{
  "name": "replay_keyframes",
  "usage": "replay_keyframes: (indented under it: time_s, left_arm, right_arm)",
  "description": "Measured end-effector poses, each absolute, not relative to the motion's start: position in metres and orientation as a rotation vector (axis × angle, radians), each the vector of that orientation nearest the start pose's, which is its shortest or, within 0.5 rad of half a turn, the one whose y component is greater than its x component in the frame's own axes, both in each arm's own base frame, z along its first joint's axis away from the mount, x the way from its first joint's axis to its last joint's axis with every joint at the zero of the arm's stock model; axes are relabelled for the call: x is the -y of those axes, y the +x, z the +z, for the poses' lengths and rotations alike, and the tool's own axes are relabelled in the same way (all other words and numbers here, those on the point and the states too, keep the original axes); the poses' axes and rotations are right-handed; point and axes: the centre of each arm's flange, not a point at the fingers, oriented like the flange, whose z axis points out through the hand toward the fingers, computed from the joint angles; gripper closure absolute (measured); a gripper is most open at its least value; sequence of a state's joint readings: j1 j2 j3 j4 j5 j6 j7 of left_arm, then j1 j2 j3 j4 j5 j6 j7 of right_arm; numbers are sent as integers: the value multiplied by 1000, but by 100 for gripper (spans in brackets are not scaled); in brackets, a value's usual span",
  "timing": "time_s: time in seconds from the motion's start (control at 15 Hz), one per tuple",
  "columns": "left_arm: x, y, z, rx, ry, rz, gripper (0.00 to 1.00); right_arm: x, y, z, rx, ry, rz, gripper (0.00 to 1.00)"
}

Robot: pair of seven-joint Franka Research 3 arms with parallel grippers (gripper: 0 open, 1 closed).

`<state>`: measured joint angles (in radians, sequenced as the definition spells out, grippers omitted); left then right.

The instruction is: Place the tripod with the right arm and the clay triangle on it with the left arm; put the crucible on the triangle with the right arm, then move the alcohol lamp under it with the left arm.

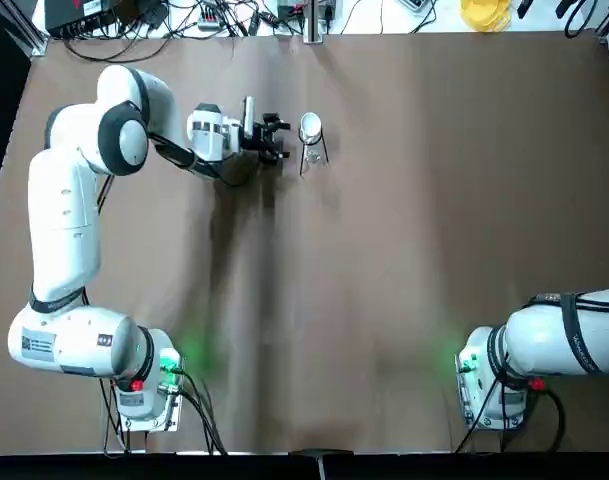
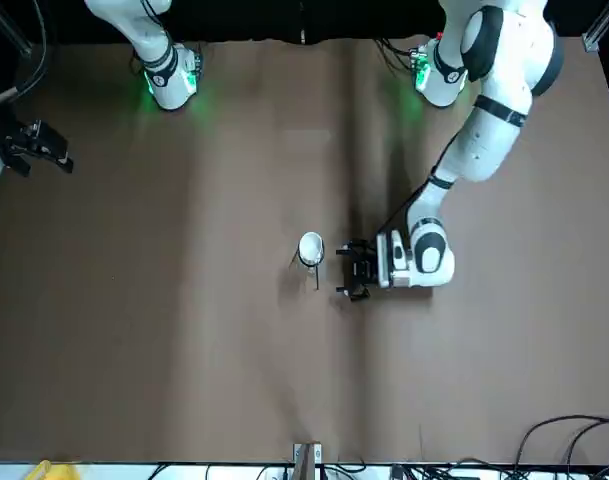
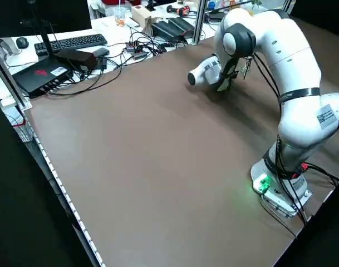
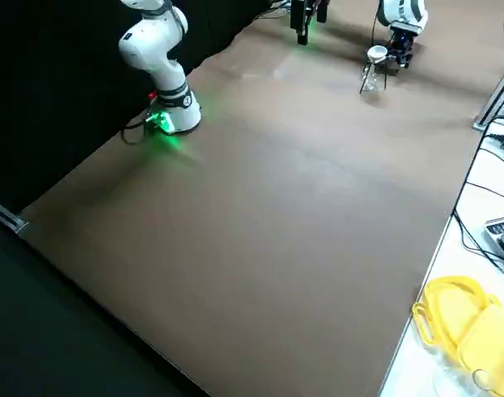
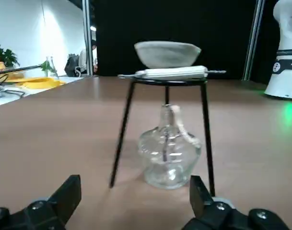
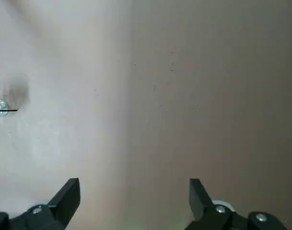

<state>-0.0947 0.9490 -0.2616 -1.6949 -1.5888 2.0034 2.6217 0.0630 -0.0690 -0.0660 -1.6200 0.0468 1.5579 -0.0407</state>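
Top view: left gripper (image 1: 287, 140) just beside tripod (image 1: 314, 155), level with the table (image 1: 404, 250).

Front view: right gripper (image 2: 66, 150) well apart from tripod.

Left wrist view: left fingers spread wide, facing tripod; clay triangle (image 5: 174, 73) on its ring; crucible (image 5: 167, 54) upright on top; alcohol lamp (image 5: 169, 153) between its legs.

Right wrist view: right fingers wide apart.

Premises: a robotics lab or similar workspace. Noted: a broad table with a matt brown top (image 3: 158, 156), a white jointed robot arm (image 1: 64, 220) at its left and another white robot arm (image 4: 165, 66) at its right. Silver metal framing posts (image 3: 200, 22) stand at the edge. Beyond: a white desk bearing a black keyboard (image 3: 77, 45), a black monitor (image 3: 63, 14) and tangled black cables (image 3: 124, 55). Black curtain-like sheeting (image 5: 174, 28) hangs behind.
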Motion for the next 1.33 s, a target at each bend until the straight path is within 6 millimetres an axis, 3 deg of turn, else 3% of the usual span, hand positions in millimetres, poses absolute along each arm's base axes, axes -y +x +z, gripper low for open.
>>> replay_keyframes:
  time_s: [0.27, 0.53, 0.87, 0.93, 1.33]
  left_arm:
    - [208, 613, 109, 1354, 1378, 1048, 0]
    - [170, 650, 186, 1395, 1504, 856, 0]
    - [162, 671, 296, 1299, 1788, 586, 0]
    - [160, 671, 334, 1213, 1925, 486, 0]
    - [154, 655, 444, 900, 2331, 302, 0]
  right_arm:
    - [-2, 532, 637, 60, -3090, -10, 0]
    - [-2, 532, 636, 61, -3090, -7, 0]
    - [1, 531, 632, 99, -3089, 5, 0]
    - [1, 532, 631, 102, -3089, 0, 0]
    - [-1, 533, 631, 122, -3089, -11, 0]
